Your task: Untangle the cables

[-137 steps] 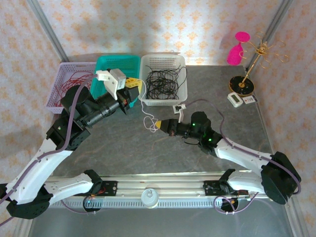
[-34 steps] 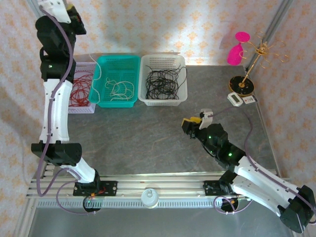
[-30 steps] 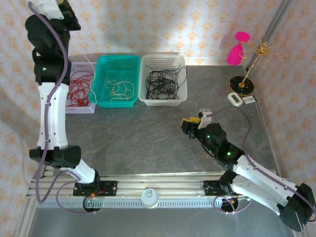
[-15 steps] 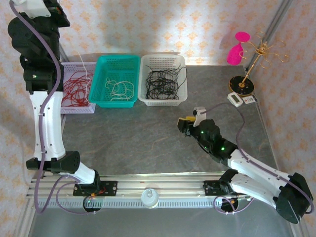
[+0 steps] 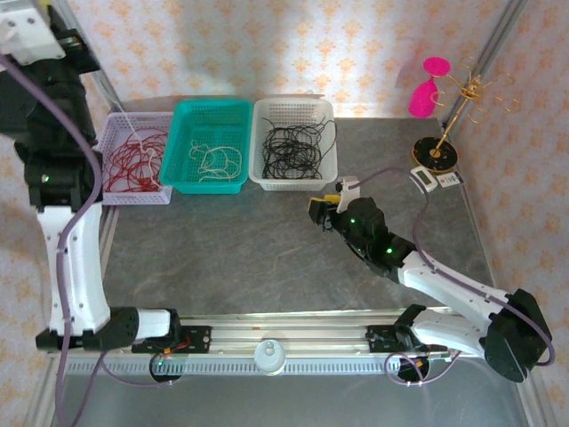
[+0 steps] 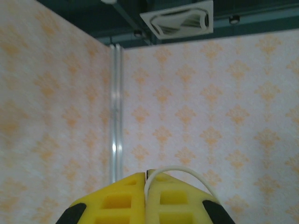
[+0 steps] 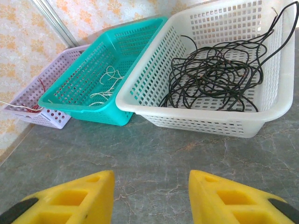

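Grey stone table (image 5: 231, 249) holds 3 baskets along its far edge: a lilac basket (image 5: 138, 197) with red cables (image 5: 133, 165), a teal basket (image 5: 209, 105) with white cables (image 5: 213, 160), and a white basket (image 5: 293, 102) with black cables (image 5: 293, 147). The left gripper (image 6: 147, 176), high against the wallpaper, is clamped on 1 white cable (image 6: 182, 171). The right gripper (image 7: 150, 186) hovers low near the white basket, fingers apart, holding nothing.

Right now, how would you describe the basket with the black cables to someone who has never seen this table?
Three baskets stand in a row along the far edge of the grey table. It is the white basket at the right end, beside the teal basket. It alone holds a tangle of black cables.
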Action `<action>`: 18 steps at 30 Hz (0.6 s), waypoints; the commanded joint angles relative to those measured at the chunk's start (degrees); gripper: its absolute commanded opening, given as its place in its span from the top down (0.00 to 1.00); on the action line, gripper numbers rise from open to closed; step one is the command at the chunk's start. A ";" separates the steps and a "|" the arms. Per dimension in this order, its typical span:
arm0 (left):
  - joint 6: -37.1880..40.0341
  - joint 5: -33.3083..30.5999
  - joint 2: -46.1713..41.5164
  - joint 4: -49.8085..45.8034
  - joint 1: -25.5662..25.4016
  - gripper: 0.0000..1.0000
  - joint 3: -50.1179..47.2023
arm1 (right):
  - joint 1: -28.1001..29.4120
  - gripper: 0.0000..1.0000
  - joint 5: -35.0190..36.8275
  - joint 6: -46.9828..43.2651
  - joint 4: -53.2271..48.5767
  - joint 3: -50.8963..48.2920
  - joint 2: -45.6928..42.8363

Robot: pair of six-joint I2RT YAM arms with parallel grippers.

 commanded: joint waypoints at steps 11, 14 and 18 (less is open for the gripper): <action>8.37 -9.11 -8.40 -1.19 -0.16 1.00 -9.76 | -0.78 0.54 2.48 1.04 1.85 1.69 -0.65; 9.95 -14.09 -10.71 -0.35 -0.16 1.00 -14.80 | -0.78 0.54 2.44 0.96 1.62 1.66 -0.72; 9.91 -15.48 -14.16 -1.46 -0.16 1.00 -21.93 | -0.78 0.54 1.74 0.65 1.52 2.14 -0.16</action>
